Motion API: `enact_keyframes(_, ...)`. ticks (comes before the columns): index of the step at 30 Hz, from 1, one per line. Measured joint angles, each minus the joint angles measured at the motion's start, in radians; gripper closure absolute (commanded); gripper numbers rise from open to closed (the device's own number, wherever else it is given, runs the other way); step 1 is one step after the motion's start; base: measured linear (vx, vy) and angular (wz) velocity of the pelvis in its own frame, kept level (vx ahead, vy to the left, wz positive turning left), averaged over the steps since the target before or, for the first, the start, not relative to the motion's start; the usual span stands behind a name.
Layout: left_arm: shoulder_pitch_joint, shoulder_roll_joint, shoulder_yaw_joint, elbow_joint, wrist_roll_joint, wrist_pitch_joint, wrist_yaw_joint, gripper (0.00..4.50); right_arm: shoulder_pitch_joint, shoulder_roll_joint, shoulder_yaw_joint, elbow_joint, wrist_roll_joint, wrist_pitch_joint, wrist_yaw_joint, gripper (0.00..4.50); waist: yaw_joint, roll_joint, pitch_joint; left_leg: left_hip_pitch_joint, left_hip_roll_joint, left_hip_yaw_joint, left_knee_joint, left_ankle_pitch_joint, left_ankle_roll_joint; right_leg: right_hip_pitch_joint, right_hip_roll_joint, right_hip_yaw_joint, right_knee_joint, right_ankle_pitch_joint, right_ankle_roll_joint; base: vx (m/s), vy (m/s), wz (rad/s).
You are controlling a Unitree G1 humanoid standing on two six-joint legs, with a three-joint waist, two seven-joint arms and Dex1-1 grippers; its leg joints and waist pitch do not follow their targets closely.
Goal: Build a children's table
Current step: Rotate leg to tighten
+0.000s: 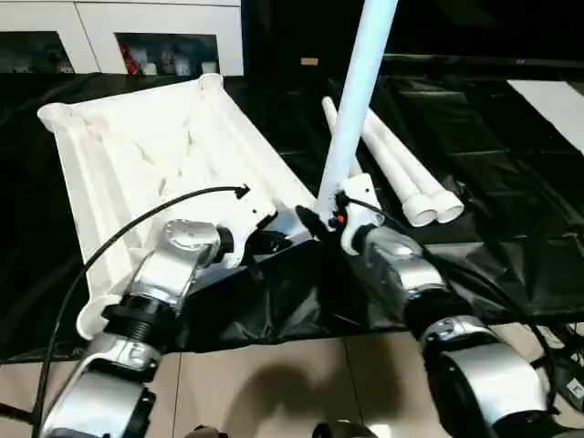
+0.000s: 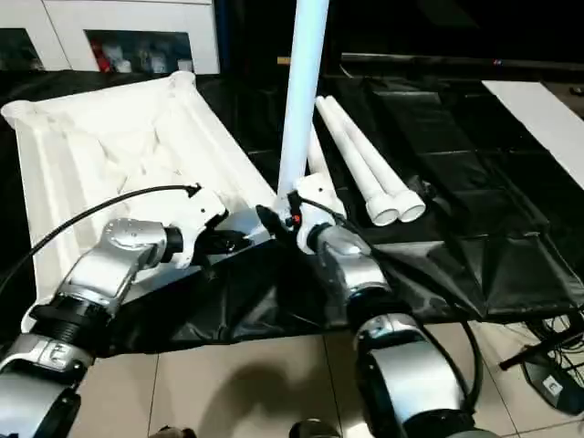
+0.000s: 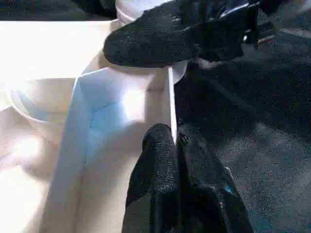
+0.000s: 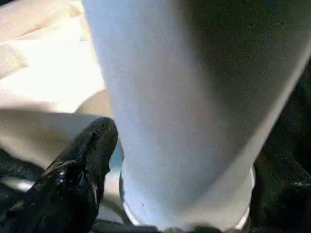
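- No readable writing or brand marks anywhere: blank white plastic on the table parts, and only blurred coloured items behind the glass doors of the white cabinet point(image 1: 137, 32) at the back.
- Right gripper point(image 1: 327, 219) clamped on the upright leg point(image 1: 351, 109) near its lower end, one black finger on each side of the tube, as seen from the right wrist point(image 4: 82, 165); jaws parted just as wide as the tube.
- Upright leg standing almost vertical, leaning slightly, its bottom end at the near right corner of the tabletop point(image 1: 146, 155), running up out of the top of the head views.
- Round rim visible around the foot of the tube from the right wrist; whether fully seated in the corner socket cannot be told.
- Left gripper point(image 1: 265, 245) pinched on the thin side wall of the tabletop next to that same corner; from the left wrist, the two black fingers point(image 3: 160, 160) pressed close together with the wall's edge between them.
- Both grippers very near each other at that corner, the right one's finger crossing the left wrist view just beyond the wall.
- Tabletop lying upside down on the black sheet point(image 1: 511, 137), ribbed underside up, round sockets at its far corners.
- Spare legs point(image 1: 401, 173) lying side by side on the black sheet just to the right of the upright leg, flared ends toward the robot.
- Tiled floor point(image 1: 274, 392) below the near edge of the sheet.
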Motion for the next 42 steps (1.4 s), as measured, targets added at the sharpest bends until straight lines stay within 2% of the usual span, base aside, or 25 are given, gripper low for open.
enact_keyframes(5,-0.002,0.056,-0.017,0.022,-0.013,-0.09,-0.136,4.5,0.065,-0.089,0.056,-0.097,0.017,-0.002,0.268,0.73,0.018,0.0,0.0,-0.006,0.001,0.0,0.002,0.001,0.006,-0.004,0.0,-0.003,0.0,-0.001,0.0,0.0,0.0,0.0)
enact_keyframes(8,-0.008,0.079,-0.038,0.034,-0.027,-0.114,-0.197,4.5,0.091,-0.137,0.095,-0.146,0.019,0.002,0.382,0.73,0.03,0.0,0.0,-0.006,0.002,0.0,0.005,0.001,0.006,-0.003,0.0,-0.002,0.001,-0.001,0.0,0.0,0.0,0.0)
enact_keyframes(10,-0.008,0.084,-0.041,0.04,-0.029,-0.126,-0.214,4.5,0.101,-0.145,0.1,-0.158,0.019,0.002,0.414,0.73,0.033,0.0,0.0,-0.006,0.003,0.001,0.006,0.0,0.004,-0.003,0.0,-0.003,0.001,-0.001,0.0,0.0,0.0,0.0)
enact_keyframes(14,-0.011,0.107,-0.059,0.059,-0.037,-0.166,-0.294,4.5,0.125,-0.204,0.139,-0.225,0.011,0.02,0.543,1.08,0.043,0.0,0.0,-0.005,0.003,0.001,0.006,-0.002,0.002,-0.001,0.0,-0.002,0.001,-0.001,0.0,0.0,0.0,0.0)
enact_keyframes(17,-0.013,0.114,-0.063,0.06,-0.038,-0.177,-0.324,4.5,0.128,-0.216,0.153,-0.246,0.008,0.035,0.581,1.46,0.047,0.0,0.0,-0.005,0.003,0.001,0.006,-0.002,0.002,-0.001,0.0,-0.002,0.001,-0.001,0.0,0.0,0.0,0.0)
enact_keyframes(26,-0.017,0.122,-0.067,0.066,-0.053,-0.167,-0.354,4.5,0.134,-0.223,0.161,-0.289,0.004,0.091,0.611,1.74,0.05,0.0,0.0,-0.005,0.003,0.001,0.006,-0.002,0.002,-0.001,0.0,-0.003,0.001,-0.001,0.0,0.0,0.0,0.0)
enact_keyframes(29,-0.017,0.116,-0.042,0.067,-0.055,-0.101,-0.308,4.5,0.118,-0.187,0.137,-0.257,0.003,0.108,0.541,1.74,0.046,0.0,0.0,-0.003,0.003,0.001,0.006,-0.001,0.001,0.0,0.0,-0.002,0.002,0.0,-0.001,0.0,0.0,0.0)
enact_keyframes(32,-0.022,0.099,-0.016,0.07,-0.05,-0.046,-0.226,4.5,0.098,-0.144,0.107,-0.203,0.002,0.111,0.412,1.75,0.029,-0.001,0.0,-0.001,0.003,0.001,0.006,0.0,-0.001,0.001,0.0,-0.002,0.002,0.001,-0.002,0.0,0.0,0.0)
enact_keyframes(35,-0.032,0.032,0.036,0.067,-0.042,0.073,-0.06,4.5,0.031,-0.051,0.052,-0.098,-0.006,0.13,0.113,1.75,0.0,-0.002,0.001,0.003,0.001,-0.001,0.006,0.001,-0.003,0.001,-0.001,-0.001,0.0,0.0,0.0,-0.017,0.005,-0.06)
enact_keyframes(36,-0.032,0.009,0.046,0.061,-0.042,0.108,-0.016,4.5,0.015,-0.031,0.044,-0.074,-0.01,0.137,0.036,1.75,-0.005,-0.002,0.001,0.003,0.0,-0.003,0.006,0.001,-0.003,0.002,-0.001,-0.001,0.0,-0.001,0.001,0.0,0.0,0.0)
enact_keyframes(38,-0.031,-0.026,0.055,0.04,-0.041,0.16,0.062,4.5,-0.007,-0.009,0.032,-0.044,-0.011,0.14,-0.072,1.75,-0.005,-0.001,0.001,0.009,-0.001,-0.003,0.005,0.0,-0.003,0.001,-0.002,-0.001,0.0,-0.001,0.001,0.0,0.0,0.0)
enact_keyframes(42,0.003,-0.064,0.083,-0.032,-0.037,0.222,0.16,4.5,-0.037,0.059,0.004,-0.001,-0.011,0.128,-0.236,1.75,-0.008,-0.002,0.001,0.01,0.0,-0.004,0.003,0.0,-0.003,0.001,-0.001,-0.002,0.001,-0.001,0.001,0.0,0.0,0.0)
